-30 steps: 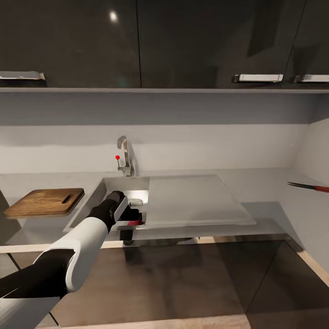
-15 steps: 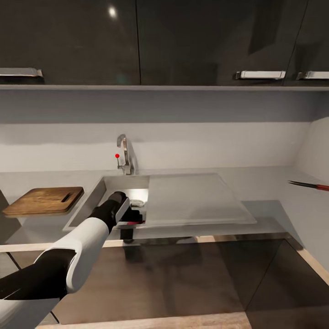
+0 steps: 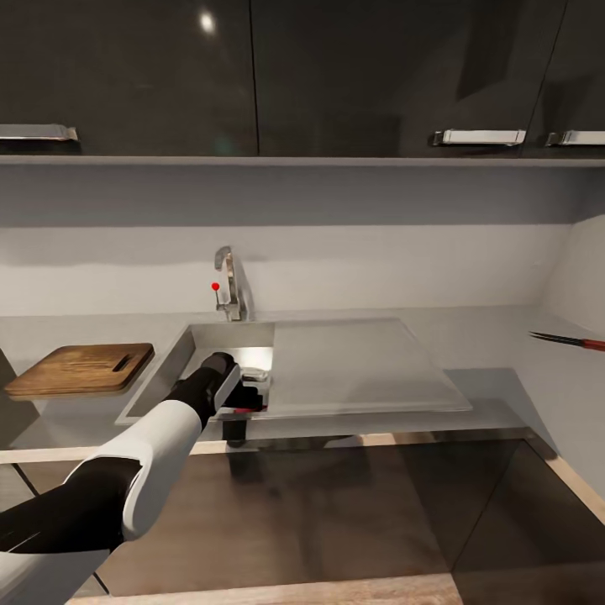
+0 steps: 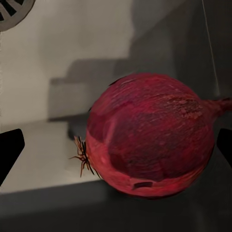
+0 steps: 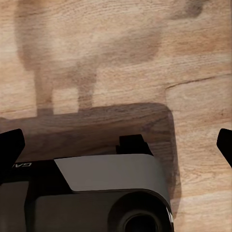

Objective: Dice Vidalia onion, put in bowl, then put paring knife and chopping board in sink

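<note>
Compared with the earlier head views, the left arm has crept slightly deeper into the sink (image 3: pixel 168 370); the chopping board, tap and knife have not shifted on the desk (image 3: pixel 504 353).

From left to right in the head view: the chopping board (image 3: pixel 80 370) lies flat on the desk, just beside the basin. The left hand (image 3: pixel 245 397) is lowered inside the basin near its front wall, with a red patch visible at its fingers. The drainboard lies to the right of the basin. The paring knife (image 3: pixel 571 340) lies well apart at the far right, red handle outward.

In the left wrist view, the Vidalia onion (image 4: pixel 150 135) rests on the sink floor. It renders dark red, with a root tuft at one end and a stem at the other. Both fingertips (image 4: pixel 9 152) stand wide apart, one on each side, not touching it. The left hand holds nothing.

In the right wrist view, the right hand (image 5: pixel 116 145) hangs spread and empty above the wooden floor.

Handling assessment: the onion is probably light and firm, with smooth, rounded skin that can roll or squirt out. Close across the widest part, midway between root and stem, with moderate force.
</note>
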